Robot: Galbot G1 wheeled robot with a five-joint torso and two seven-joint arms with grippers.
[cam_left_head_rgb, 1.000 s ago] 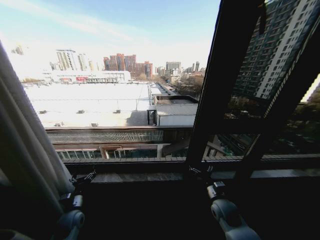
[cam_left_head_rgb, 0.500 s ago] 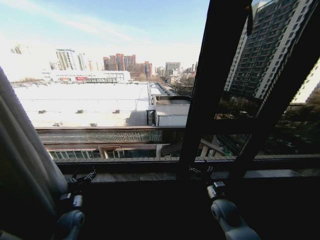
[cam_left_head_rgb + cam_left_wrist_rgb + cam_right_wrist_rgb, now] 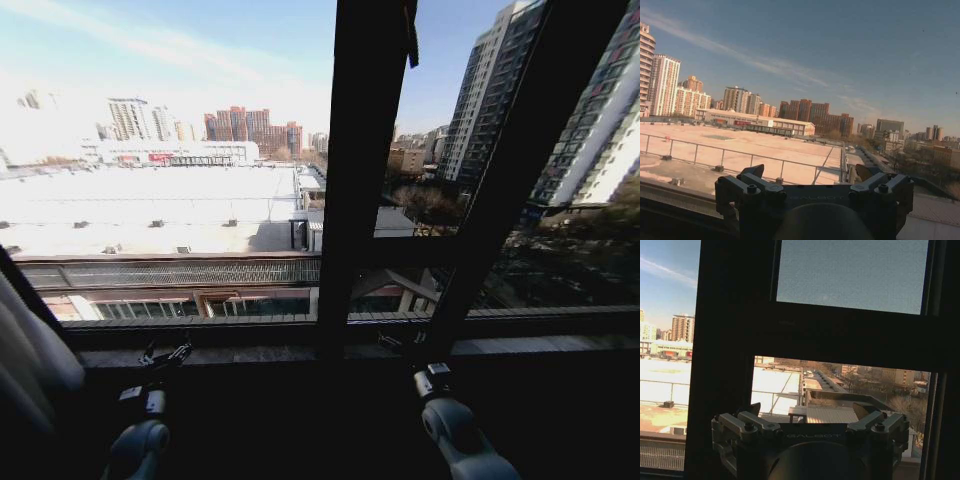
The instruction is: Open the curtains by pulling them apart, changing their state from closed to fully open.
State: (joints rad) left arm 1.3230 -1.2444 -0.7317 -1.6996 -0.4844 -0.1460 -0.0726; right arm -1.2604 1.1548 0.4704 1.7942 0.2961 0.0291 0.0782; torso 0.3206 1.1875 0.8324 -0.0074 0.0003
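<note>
From the head camera I count one bunch of the curtains (image 3: 30, 365), gathered at the far left end of the window sill (image 3: 560, 345). What shows of it is a few pale rounded folds, and their long axis runs up and down with a slight lean, the upper part toward the left edge of the sill. I cannot tell whether a second panel hangs beyond the right end of the window.

I count two claws. The left claw (image 3: 165, 354) sits low in front of the sill, toward its left end, just beside the folds but not touching them as far as I can see. On its wrist camera the left claw (image 3: 812, 172) has its two fingers spread wide with only open sky and rooftops between them, holding nothing.

The right claw (image 3: 403, 343) is low before the sill, near the foot of the dark window frame bar (image 3: 365, 170) that stands upright at mid-window. On its wrist camera the right claw (image 3: 807, 411) is likewise spread wide and empty, facing the frame bar and the glass. A second dark bar (image 3: 520, 170) slants up to the right of the first.
</note>
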